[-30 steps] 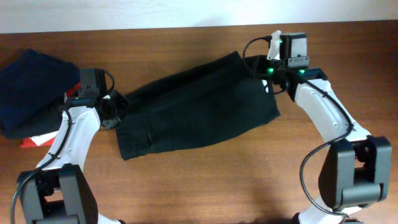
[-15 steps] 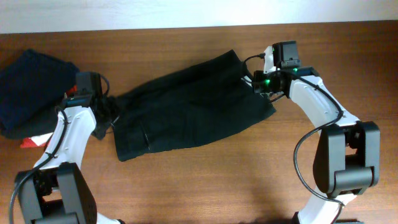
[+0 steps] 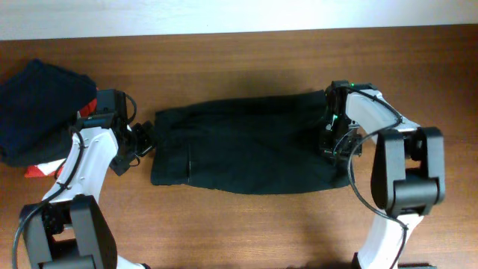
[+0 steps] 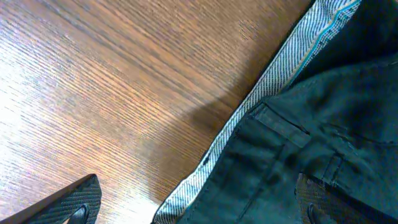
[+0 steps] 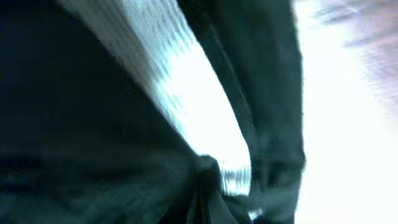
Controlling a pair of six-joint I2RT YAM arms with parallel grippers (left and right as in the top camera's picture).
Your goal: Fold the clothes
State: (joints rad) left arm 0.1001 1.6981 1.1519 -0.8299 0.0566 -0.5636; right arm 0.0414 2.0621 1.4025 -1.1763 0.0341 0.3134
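Shorts [image 3: 246, 153] lie flat in the middle of the table [image 3: 224, 232]. Their long way runs side to side, from the left arm to the right arm. The waist end [image 4: 273, 81], with its striped inside, points to the left.

Your left gripper [image 3: 143, 142] sits just beside that waist end, right at the edge of the cloth. In the left wrist view one finger [image 4: 78, 202] is out over bare wood, far from the other side, so the fingers look spread and are not pinching anything.

Your right gripper [image 3: 336, 146] is down at the far end, on the cloth. Its camera shows dark, blurry cloth up close, with a bright striped band across it. It is pinching, not spread.

So each arm has one short end of the shorts next to it. I think the next fold will bring one end over to the other, along the long way. The left arm is the near one for the waist end, and it must close on the cloth first.

A dark blue pile [image 3: 37, 97] sits well off to the left.
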